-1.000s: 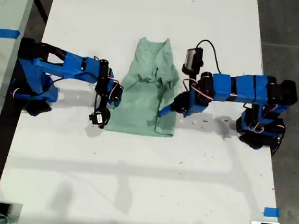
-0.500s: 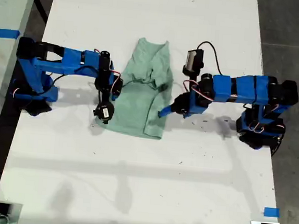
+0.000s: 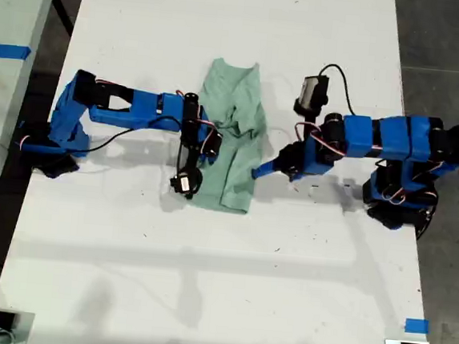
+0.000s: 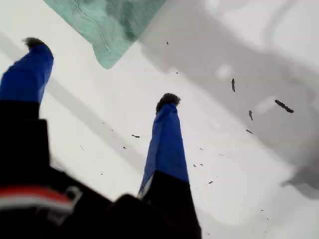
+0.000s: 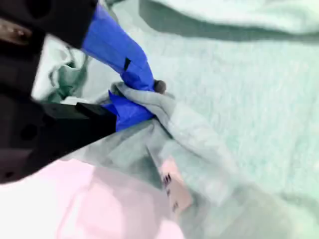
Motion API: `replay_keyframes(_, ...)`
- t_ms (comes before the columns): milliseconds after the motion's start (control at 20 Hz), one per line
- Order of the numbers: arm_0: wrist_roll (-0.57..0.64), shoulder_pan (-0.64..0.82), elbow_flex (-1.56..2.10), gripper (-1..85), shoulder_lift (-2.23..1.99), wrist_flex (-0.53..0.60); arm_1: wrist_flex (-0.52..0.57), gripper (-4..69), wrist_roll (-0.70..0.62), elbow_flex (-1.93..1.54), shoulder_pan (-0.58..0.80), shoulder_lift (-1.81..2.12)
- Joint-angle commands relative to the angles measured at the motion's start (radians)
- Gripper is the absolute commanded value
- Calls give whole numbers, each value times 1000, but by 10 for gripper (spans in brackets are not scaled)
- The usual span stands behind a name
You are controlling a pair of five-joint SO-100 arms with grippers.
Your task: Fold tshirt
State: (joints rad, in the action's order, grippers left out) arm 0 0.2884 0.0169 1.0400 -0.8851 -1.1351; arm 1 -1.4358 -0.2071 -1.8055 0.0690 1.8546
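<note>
The pale mint-green tshirt [image 3: 236, 100] lies on the white table [image 3: 206, 258] between the two arms, bunched and partly folded lengthwise. My second gripper [image 3: 213, 142] reaches in from the exterior view's left and is shut on a pinched fold of the tshirt [image 5: 239, 89]. In the second wrist view the second gripper [image 5: 149, 102] has cloth wrapped around its blue fingertips, with a small white label [image 5: 172, 190] close by. My first gripper [image 3: 255, 173] stands open just off the shirt's edge at the exterior view's right. In the first wrist view the first gripper [image 4: 99, 70] holds nothing, and a tshirt corner [image 4: 107, 25] lies beyond it.
Both blue arm bases sit at the table's side edges [image 3: 52, 136] [image 3: 404, 195]. A blue tape mark [image 3: 415, 325] lies near the front corner at the exterior view's right. Dark floor [image 3: 457, 47] borders the table. Small dark specks [image 4: 283, 104] dot the surface.
My second gripper has travelled toward the exterior view's right, dragging one side of the tshirt over the other, so the shirt is narrower. My first gripper has drawn back slightly toward that same side.
</note>
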Motion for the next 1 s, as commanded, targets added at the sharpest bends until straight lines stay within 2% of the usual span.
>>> replay_keyframes(0,17,6,-146,85,132,29,35,368,12,-17,-8,84)
replay_keyframes(100,15,9,-192,194,193,25,43,367,12,-32,-6,92)
replay_keyframes(200,14,12,-193,218,166,-29,44,367,12,-35,-6,94)
replay_keyframes(300,12,12,-193,246,89,-137,44,367,12,-41,-6,104)
replay_keyframes(500,12,14,-186,248,-175,-420,44,367,17,-94,2,152)
replay_keyframes(700,17,32,-104,252,-463,-617,25,365,23,-153,11,239)
replay_keyframes(800,9,41,52,257,-607,-630,-3,365,31,-178,14,296)
replay_keyframes(850,-8,44,193,258,-704,-589,-15,363,35,-198,14,334)
replay_keyframes(950,-52,41,535,241,-956,-419,-37,360,51,-252,14,420)
